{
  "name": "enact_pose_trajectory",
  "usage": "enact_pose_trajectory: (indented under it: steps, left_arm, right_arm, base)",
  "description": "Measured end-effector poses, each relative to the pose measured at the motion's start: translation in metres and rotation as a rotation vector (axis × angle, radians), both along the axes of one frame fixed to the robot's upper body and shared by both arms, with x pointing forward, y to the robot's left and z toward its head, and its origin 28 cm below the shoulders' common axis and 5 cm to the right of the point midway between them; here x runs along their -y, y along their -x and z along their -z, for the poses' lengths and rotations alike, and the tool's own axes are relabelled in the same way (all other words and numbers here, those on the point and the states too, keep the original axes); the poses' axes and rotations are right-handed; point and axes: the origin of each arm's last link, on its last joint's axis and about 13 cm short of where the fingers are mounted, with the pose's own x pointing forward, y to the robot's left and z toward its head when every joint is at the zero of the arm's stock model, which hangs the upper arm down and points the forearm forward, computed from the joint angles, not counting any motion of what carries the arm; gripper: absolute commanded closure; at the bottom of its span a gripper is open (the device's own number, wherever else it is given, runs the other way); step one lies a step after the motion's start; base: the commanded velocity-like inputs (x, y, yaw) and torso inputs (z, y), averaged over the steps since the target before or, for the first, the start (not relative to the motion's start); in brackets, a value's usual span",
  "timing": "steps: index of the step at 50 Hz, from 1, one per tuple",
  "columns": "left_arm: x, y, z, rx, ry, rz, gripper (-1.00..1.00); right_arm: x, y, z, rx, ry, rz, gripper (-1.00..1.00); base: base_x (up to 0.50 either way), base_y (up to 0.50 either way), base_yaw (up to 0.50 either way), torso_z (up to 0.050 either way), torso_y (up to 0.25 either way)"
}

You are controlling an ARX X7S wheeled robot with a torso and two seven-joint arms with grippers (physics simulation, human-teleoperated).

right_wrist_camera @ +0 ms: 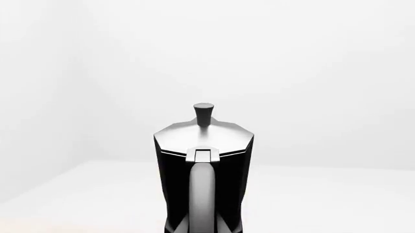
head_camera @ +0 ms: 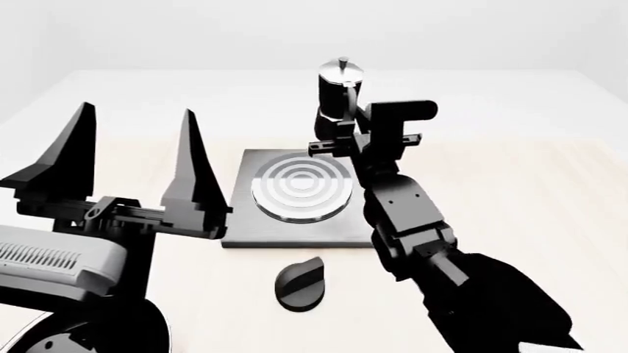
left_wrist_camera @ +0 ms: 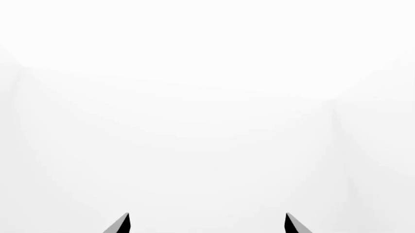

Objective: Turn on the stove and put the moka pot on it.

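Observation:
The stove is a dark-grey square plate with a ringed silver burner, lying mid-table. Its black round knob lies just in front of the plate. The moka pot, black with a silver lid, is held up in the air near the plate's far side. My right gripper is at its side handle. In the right wrist view the pot fills the centre and the right gripper is shut on the handle. My left gripper is open and empty, raised left of the stove; it sees only white.
The pale wooden table stretches right of the stove and behind it to white walls. A dark round shape sits under my left arm at the near left corner; I cannot tell what it is.

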Motion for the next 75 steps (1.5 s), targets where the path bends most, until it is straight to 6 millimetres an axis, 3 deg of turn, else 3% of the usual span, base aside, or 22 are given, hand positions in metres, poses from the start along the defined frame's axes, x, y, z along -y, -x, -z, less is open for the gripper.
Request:
enact_pose_trajectory:
  steps: [28, 51, 75]
  left_arm:
    - [-0.001, 0.001, -0.001, -0.004, 0.006, -0.002, -1.0]
    - [-0.002, 0.0, 0.003, -0.023, 0.003, -0.009, -1.0]
    - [-0.001, 0.0, 0.007, -0.034, 0.003, -0.009, -1.0]
  right_arm:
    - [-0.02, 0.012, 0.014, -0.021, 0.011, -0.093, 1.0]
    - [-0.024, 0.013, 0.012, -0.004, 0.009, -0.108, 1.0]
    - [-0.027, 0.012, 0.004, 0.072, -0.011, -0.101, 1.0]
  base:
    - [0.0, 0.0, 0.0, 0.0, 0.001]
    - [0.0, 0.0, 0.0, 0.0, 0.001]
    - [0.0, 0.0, 0.0, 0.01, -0.107]
